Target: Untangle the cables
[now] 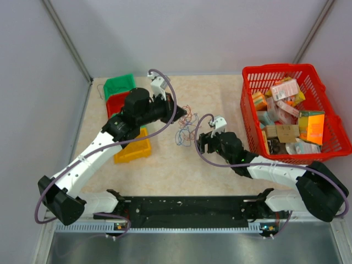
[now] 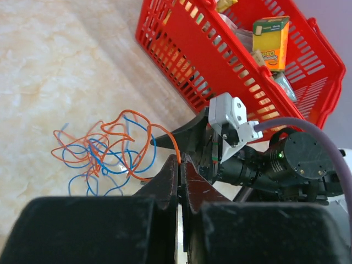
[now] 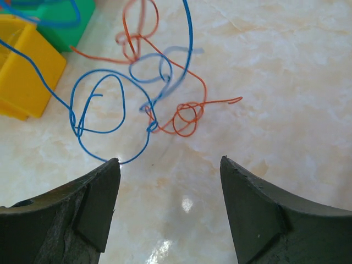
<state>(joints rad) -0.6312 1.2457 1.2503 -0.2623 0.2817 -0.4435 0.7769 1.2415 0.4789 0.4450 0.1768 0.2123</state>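
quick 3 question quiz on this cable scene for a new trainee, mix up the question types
1. True or false: the right gripper is shut.
2. Which of the cables does the shut left gripper pinch? A blue B orange C green
3. Fill in: the basket of packets is ___.
Key: 1 false, its jaws stand open. 2 B, the orange cable. 3 red.

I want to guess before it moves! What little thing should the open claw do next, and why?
Probably lower the open right gripper and close on the blue wire loop just ahead of it. The left gripper is shut, seemingly pinching an orange wire, so a second hold lets them pull apart.
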